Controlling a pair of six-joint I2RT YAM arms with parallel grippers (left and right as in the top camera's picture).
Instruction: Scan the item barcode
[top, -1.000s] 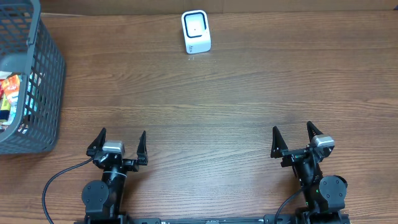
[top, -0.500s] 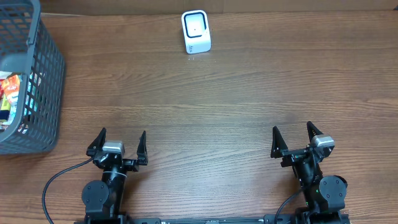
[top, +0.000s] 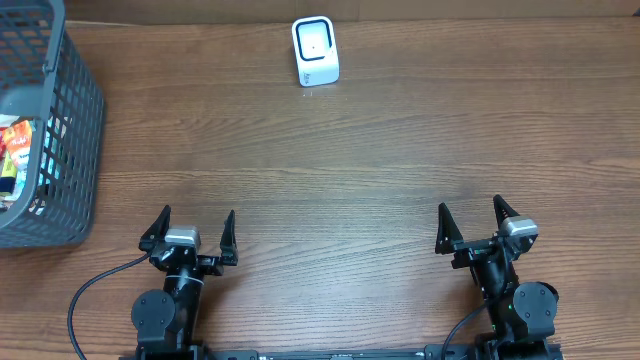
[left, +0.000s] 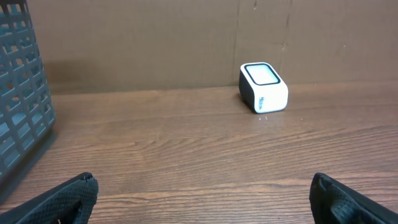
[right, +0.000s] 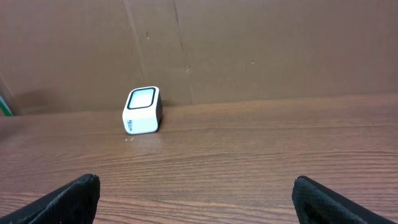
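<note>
1. Left gripper (top: 197, 222), 7 o'clock, near edge. We record its jaws spread wide, holding nothing. A black cable (top: 85, 295) trails from its base toward 8 o'clock.

2. Right gripper (top: 470, 212), 5 o'clock, near edge. We record its jaws likewise spread wide, holding nothing.

3. Table (top: 330, 170), brown wood grain, bearing everything listed here.

4. Basket (top: 75, 120), grey plastic mesh, 9 to 10 o'clock, partly cut off by the left edge of the overhead view. Close beside the left gripper, well apart from the right one.

5. Items (top: 15, 150), colourful packets lying inside the basket. We see them through the open top and the mesh and cannot make out any barcode.

6. Scanner (top: 315, 50), small white box with a dark-framed window on top, 12 o'clock, far edge. It stands alone on the table, well apart from the basket. Both wrist views show it just before a brown cardboard wall (left: 155, 37).
</note>
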